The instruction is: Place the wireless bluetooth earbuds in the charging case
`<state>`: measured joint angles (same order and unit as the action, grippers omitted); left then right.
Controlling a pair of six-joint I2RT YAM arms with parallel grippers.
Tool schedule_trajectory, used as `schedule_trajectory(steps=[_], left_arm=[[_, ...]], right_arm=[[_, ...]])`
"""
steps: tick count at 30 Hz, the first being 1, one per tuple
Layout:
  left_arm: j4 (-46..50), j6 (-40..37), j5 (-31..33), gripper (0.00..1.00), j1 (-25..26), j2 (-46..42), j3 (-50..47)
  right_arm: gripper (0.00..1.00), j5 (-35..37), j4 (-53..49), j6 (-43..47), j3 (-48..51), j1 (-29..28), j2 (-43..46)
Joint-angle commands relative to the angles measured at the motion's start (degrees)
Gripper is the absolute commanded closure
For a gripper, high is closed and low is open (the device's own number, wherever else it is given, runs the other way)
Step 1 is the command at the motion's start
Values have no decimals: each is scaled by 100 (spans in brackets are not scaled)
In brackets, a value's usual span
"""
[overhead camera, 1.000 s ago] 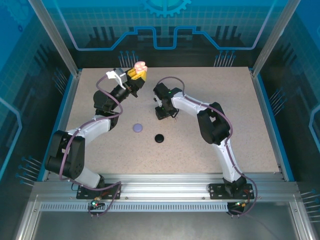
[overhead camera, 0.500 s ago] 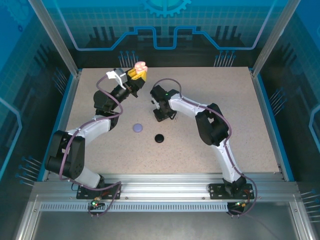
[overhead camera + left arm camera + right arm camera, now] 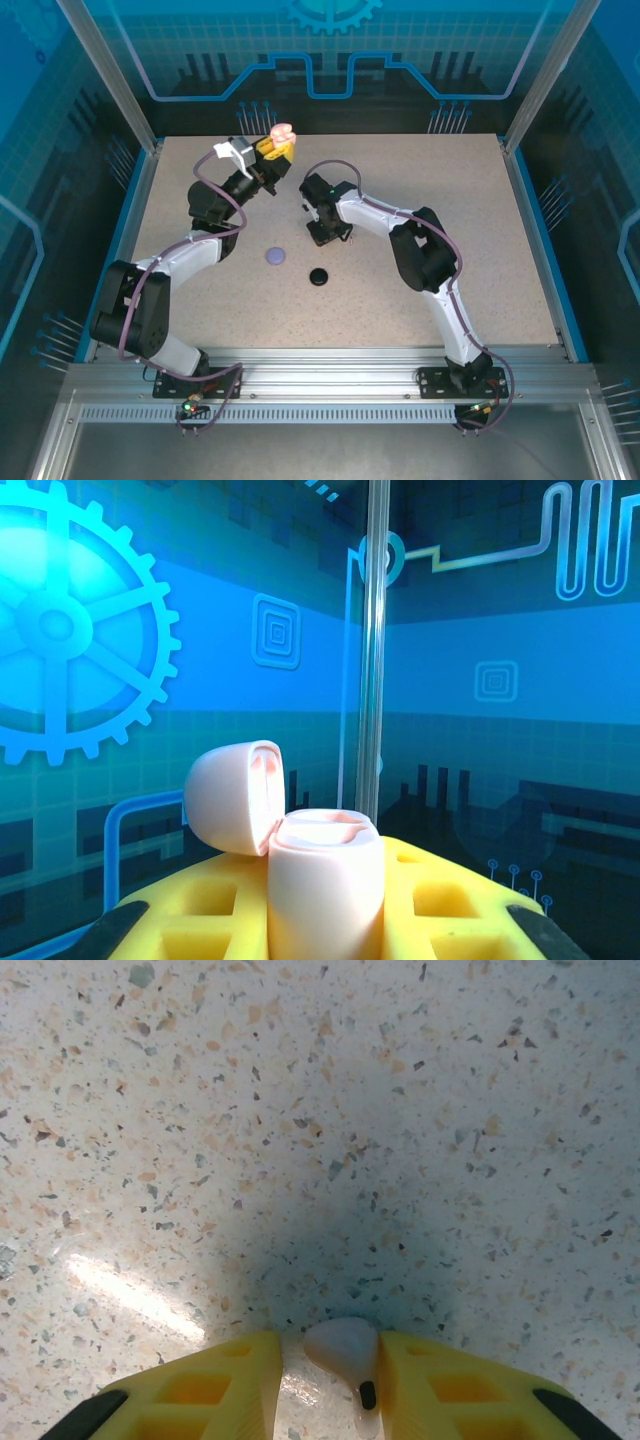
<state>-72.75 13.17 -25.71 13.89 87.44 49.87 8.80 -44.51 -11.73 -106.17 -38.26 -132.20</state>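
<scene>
1. The left gripper [image 3: 278,144] is raised and pinches the pale pink charging case [image 3: 325,885], upright between its yellow fingers [image 3: 455,905], lid [image 3: 235,795] swung open.
2. The right gripper [image 3: 330,1370] points down at the table [image 3: 300,1110], jaws slightly apart.
3. A pale pink earbud [image 3: 343,1348] lies between them, touching one finger, with a sliver of gap at the other.

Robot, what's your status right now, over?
Left gripper shut on open pink case, held up. Right gripper at table, pale earbud between its jaws, grip unclear. Purple case, black case sit aside.
</scene>
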Motion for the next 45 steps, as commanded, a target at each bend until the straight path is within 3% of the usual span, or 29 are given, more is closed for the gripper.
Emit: schedule_trajectory(steps=[1,9,24,33,45], left_arm=[[-248,-3,56,100,60,72,10],[-232,-14,34,100,70,74,15],[-235,-47,6,100,79,67,6],[-210,-85,20,100,79,11,67],[-195,-165,14,100,79,65,139]], right_arm=[[67,90,-196,3,-17,-59,-78],[69,108,-440,83,-535,-50,-473],[86,-58,-242,-32,-253,-25,-278],[91,-162,715,-603,905,109,1054],[92,490,1203,-875,1573,290,2949]])
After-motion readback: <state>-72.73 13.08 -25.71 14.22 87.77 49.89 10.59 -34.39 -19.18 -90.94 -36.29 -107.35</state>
